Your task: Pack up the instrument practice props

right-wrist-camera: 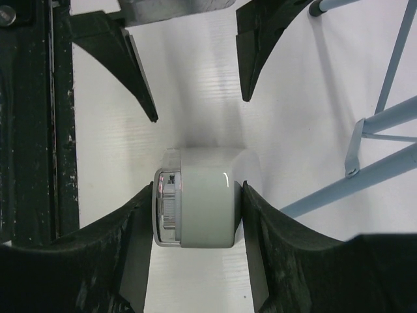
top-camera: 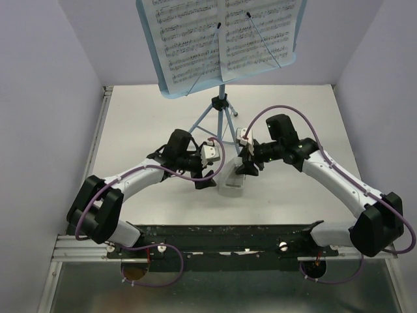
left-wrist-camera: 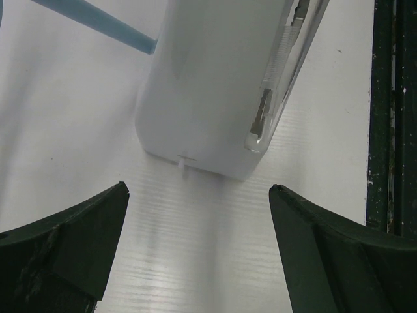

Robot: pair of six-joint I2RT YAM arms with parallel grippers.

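The light-blue music stand [top-camera: 223, 104] stands at the back of the table. Its tray [top-camera: 288, 62] holds two white sheet-music pages [top-camera: 189, 39] [top-camera: 257, 29] under thin wire holders. A small white rounded case [top-camera: 232, 182] with a clear side is held up above the table in front of the tripod legs [right-wrist-camera: 384, 117]. My right gripper [right-wrist-camera: 197, 188] is shut on this case [right-wrist-camera: 202, 202], one finger on each side. My left gripper [left-wrist-camera: 199, 188] is open and empty, its fingertips a short way from the case's end [left-wrist-camera: 215, 85]. It also shows in the right wrist view [right-wrist-camera: 199, 107].
A dark metal rail [top-camera: 228, 235] runs along the near table edge. A blue stand leg [left-wrist-camera: 98, 23] lies just beyond the case. White walls enclose the table at left, right and back.
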